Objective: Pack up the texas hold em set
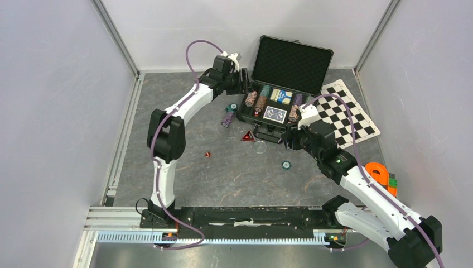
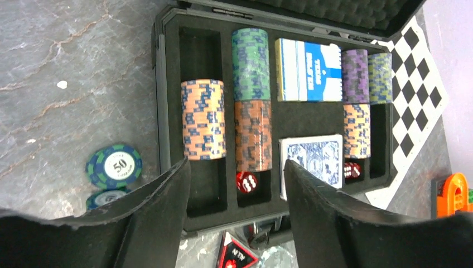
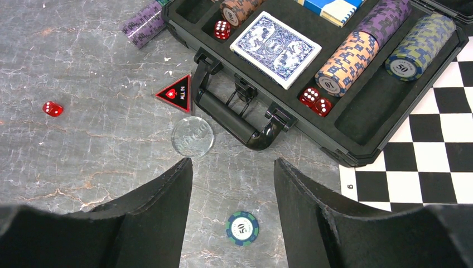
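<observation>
Case top centre, mostly loaded. Left gripper spread, empty, over chip rows. Right gripper spread, empty. Next, I'd guess: close the left gripper over the case.

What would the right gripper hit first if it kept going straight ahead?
Probably the black case's handle, straight ahead of the right gripper; a clear disc lies just left. Depth is unclear.

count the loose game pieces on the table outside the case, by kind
single chips: 3
purple chip stack: 1
die: 1
triangle marker: 1
clear disc: 1
total: 7
</observation>
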Tool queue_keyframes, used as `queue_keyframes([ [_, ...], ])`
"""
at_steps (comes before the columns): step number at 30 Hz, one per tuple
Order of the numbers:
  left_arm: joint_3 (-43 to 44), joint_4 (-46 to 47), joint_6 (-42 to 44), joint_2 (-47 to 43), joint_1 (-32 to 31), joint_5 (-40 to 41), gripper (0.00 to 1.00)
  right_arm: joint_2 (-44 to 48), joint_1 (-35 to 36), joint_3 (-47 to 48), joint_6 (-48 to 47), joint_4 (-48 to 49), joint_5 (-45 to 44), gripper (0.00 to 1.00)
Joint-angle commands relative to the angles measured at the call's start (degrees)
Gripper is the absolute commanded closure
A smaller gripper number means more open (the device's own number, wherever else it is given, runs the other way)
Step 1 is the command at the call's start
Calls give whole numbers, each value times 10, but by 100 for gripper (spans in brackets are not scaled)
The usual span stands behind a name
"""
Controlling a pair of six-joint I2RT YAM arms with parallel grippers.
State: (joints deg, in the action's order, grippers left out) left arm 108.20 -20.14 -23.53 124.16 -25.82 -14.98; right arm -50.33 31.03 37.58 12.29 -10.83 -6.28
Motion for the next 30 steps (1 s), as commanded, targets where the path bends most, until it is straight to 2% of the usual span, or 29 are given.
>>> queue_keyframes([
  [1,-50,33,19,-59,0,5,41,0,0,1,8,21,5,39],
  [4,-68,30,17,-66,-1,-4,69,-3,0,2,10,22,7,39],
  [7,-90,36,14,-71,-2,-8,82,-3,0,1,12,24,8,39],
  [11,-98,37,11,-63,-2,-20,88,-4,0,-1,14,26,8,39],
  [23,-81,46,2,-5,-3,-28,87,-5,0,-4,20,29,6,39],
  [30,-36,34,3,34,-3,-27,87,-5,0,3,16,29,-1,38],
])
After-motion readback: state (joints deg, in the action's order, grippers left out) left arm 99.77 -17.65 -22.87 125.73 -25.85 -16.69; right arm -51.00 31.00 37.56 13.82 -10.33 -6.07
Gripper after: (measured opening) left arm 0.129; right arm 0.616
